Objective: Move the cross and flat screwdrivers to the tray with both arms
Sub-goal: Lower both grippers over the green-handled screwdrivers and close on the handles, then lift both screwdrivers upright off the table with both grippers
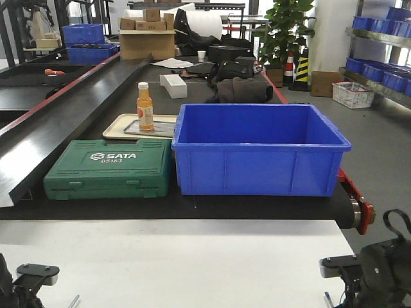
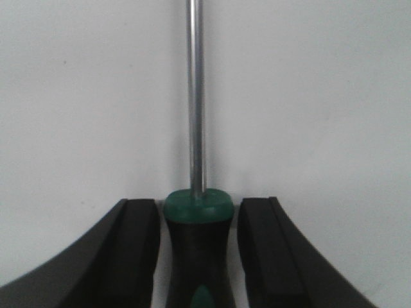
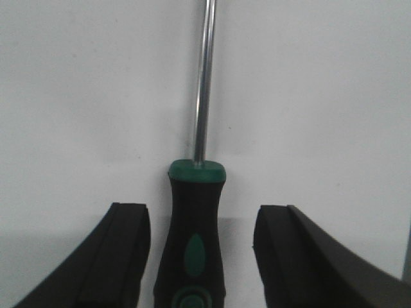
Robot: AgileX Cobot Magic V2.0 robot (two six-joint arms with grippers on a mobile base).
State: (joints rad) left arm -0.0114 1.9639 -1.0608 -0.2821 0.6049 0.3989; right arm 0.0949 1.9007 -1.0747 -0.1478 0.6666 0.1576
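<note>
- The left screwdriver [image 2: 196, 247] lies flat on the white bench [image 1: 192, 263], with its shaft pointing straight away from the left jaws.
- The left jaws straddle the top of its black-and-green handle. The pads [image 2: 138, 247] stand close on both sides with only a sliver of white showing, so they are nearly closed and I can't see them pressing on it.
- The right screwdriver [image 3: 194, 224] lies the same way on the bench. The right jaws are spread wide, with a clear strip of bench between each pad [image 3: 125, 256] and the handle, and they hold nothing.
- Both tips run past the top of the wrist views, so I can't tell which is cross and which is flat.
- Plain white bench shows on either side of each shaft.
- The far edge of the bench meets a black belt [image 1: 270, 208].
- A green tool case [image 1: 109, 170] and a blue crate [image 1: 260, 151] stand side by side near the belt's front edge.
- The metal tray [image 1: 162, 128] lies behind them, on a beige tray [image 1: 115, 130] and well apart from both screwdrivers.
- Its right end runs up to the crate's rear left corner.
- An orange bottle [image 1: 145, 108] stands upright on its left part.
</note>
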